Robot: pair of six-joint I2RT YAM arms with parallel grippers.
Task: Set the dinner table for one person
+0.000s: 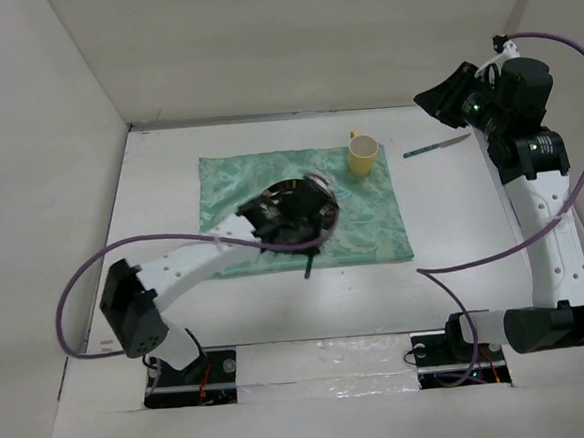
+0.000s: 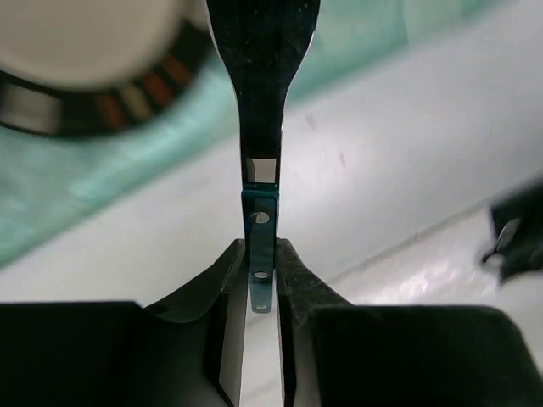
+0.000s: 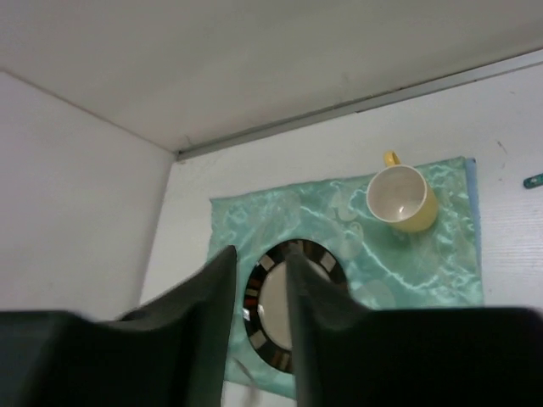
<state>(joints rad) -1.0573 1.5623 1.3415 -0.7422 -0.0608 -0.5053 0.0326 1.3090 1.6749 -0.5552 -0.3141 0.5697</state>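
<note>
Start at the left. Your left tool (image 2: pixel 260 254) is clamped on the very end of a teal-handled utensil (image 2: pixel 263 102). Its head runs out of the wrist view, so you cannot tell spoon from fork. The shaft hangs over bare bench (image 1: pixel 161 208) just off the near edge of the green mat (image 1: pixel 373 223), with the dark-rimmed plate (image 2: pixel 85 110) close on one side. Whether the utensil touches the surface cannot be read from here.

This looks like the placing step. The grip is far out on the handle, so expect the heavy end to swing, and move slowly. Carry the utensil onto the mat beside the plate, apart from the rim, and line it up with the mat's side edge. Lower it until the whole length rests flat, then part the fingers and lift straight up, so that neither cloth nor plate gets dragged.

Further right, the yellow mug (image 1: pixel 364 155) stands upright on the far right corner of the mat. A teal-handled knife (image 1: pixel 437 147) lies on the bare bench beyond it, off the mat. Your right tool (image 3: pixel 261 263) is raised high over that side, its fingers slightly parted and holding nothing. Keep it there until the left arm is clear.
</note>
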